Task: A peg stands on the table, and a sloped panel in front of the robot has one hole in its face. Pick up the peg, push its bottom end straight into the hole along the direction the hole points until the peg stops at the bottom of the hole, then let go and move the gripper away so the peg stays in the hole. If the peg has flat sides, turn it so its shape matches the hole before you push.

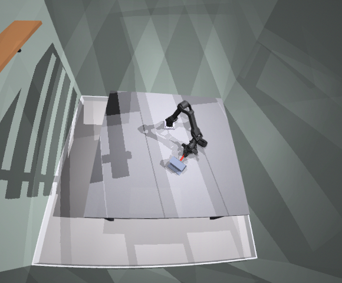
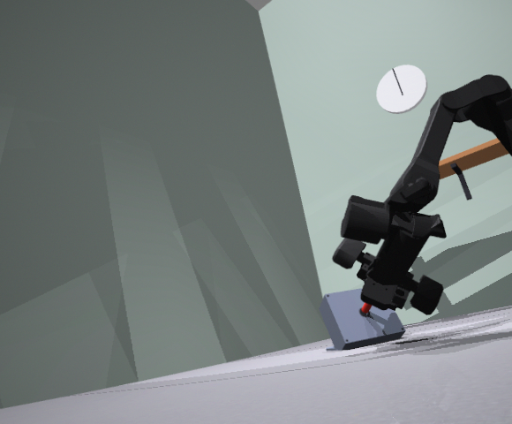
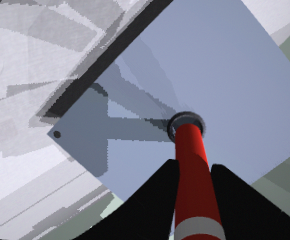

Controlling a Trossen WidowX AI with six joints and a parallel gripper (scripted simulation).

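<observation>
My gripper (image 3: 193,171) (image 1: 184,154) is shut on the red round peg (image 3: 192,185) (image 1: 181,158) (image 2: 365,307), which has a light grey band near the fingers. The sloped blue-grey panel (image 3: 225,60) (image 1: 177,164) (image 2: 347,314) faces the gripper. Its round hole (image 3: 186,119) has a dark rim. In the wrist view the peg's bottom end is at the hole's near side, inside the rim, and part of the opening shows beyond it. How deep the end sits is hard to tell. In the exterior view the peg's end meets the hole, and the fingertips are hidden behind the gripper body.
The panel stands on the grey table (image 1: 134,194) (image 2: 247,378). The arm's base (image 1: 169,124) is behind the gripper on the same table. The arm's shadow falls across the panel's face. A clock (image 2: 401,88) hangs on the wall.
</observation>
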